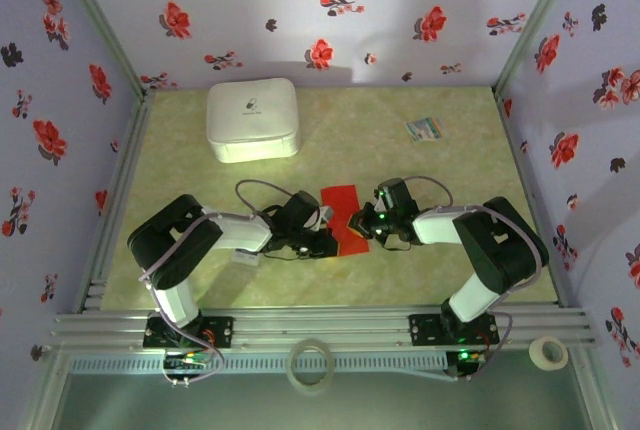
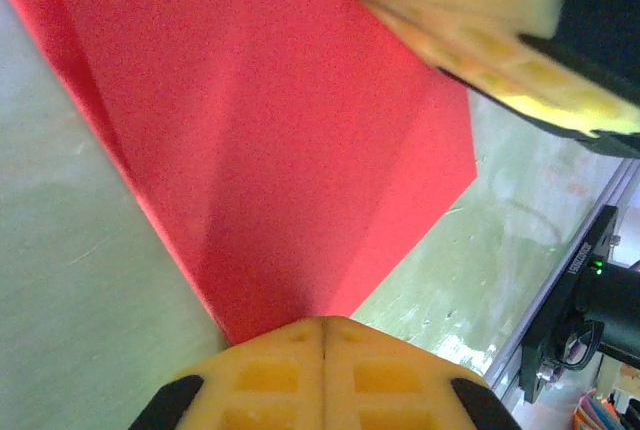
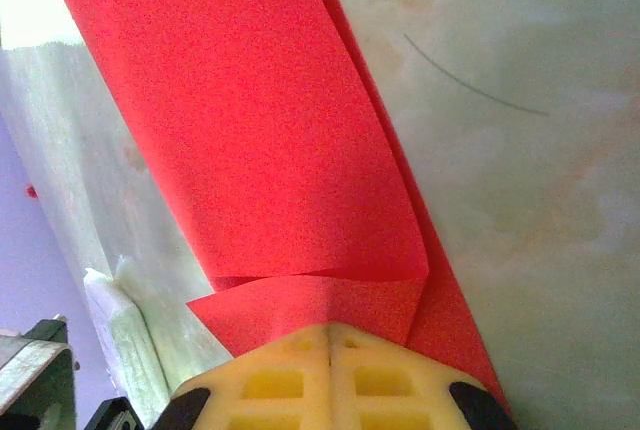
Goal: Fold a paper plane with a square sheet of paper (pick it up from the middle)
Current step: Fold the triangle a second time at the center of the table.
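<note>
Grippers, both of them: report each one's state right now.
Left gripper: closed, pinching the thin bright red paper sheet.
Right gripper: closed, pinching the same sheet.

The red sheet of paper lies at the middle of the table, folded narrow, one flap curling over.

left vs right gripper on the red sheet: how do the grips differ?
The left gripper is shut at a pointed end of the square sheet of paper, where creased layers lie fairly flat; the right gripper is shut on an edge where it curls over in a loop. From above, the left gripper meets its left side, the right gripper its right. Shared: both are closed on that one sheet.
</note>
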You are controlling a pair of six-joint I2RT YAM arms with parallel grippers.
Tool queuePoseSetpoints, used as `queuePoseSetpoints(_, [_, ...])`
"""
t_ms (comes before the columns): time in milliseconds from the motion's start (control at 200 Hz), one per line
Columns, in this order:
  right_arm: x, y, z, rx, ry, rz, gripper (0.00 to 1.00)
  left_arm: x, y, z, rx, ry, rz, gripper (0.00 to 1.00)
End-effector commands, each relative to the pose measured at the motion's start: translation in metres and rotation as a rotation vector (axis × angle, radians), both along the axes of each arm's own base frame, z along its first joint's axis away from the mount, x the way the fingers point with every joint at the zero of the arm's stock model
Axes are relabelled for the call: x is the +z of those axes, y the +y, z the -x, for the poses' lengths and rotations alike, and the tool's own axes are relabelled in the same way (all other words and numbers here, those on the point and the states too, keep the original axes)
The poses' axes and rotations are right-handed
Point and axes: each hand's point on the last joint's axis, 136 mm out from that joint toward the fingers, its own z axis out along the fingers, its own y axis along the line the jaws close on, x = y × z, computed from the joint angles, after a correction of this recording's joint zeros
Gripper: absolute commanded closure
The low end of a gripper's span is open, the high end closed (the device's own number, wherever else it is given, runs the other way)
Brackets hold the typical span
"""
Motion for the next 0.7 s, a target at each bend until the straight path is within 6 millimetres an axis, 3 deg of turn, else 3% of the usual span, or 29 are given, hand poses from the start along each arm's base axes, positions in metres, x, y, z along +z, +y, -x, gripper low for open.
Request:
queuePoseSetpoints(0, [-0.039,-0.026,0.021,-0.046,0.109,0.135,0.99,-0.007,0.008,0.014,-0.043,0.034,-0.038,0.95])
queuePoseSetpoints(265, [-0.04,-0.026,0.021,-0.046,0.112,0.136,0.99,-0.018,0.018,0.02,-0.036,0.053,-0.086,0.96])
queuePoseSetpoints(380, [-0.039,-0.026,0.021,-0.047,0.11,0.136,0.99,0.007,0.01,0.016,-0.036,-0.001,-0.015,0.95])
queuePoseSetpoints(545, [-0.038,-0.025,0.021,-0.047,0.107,0.133,0.99,0.053,0.0,-0.007,-0.006,-0.121,0.082,0.96])
queuePoseSetpoints(695, [-0.039,-0.025,0.02,-0.048,0.109,0.13,0.99,0.047,-0.007,-0.023,0.009,-0.113,0.071,0.97])
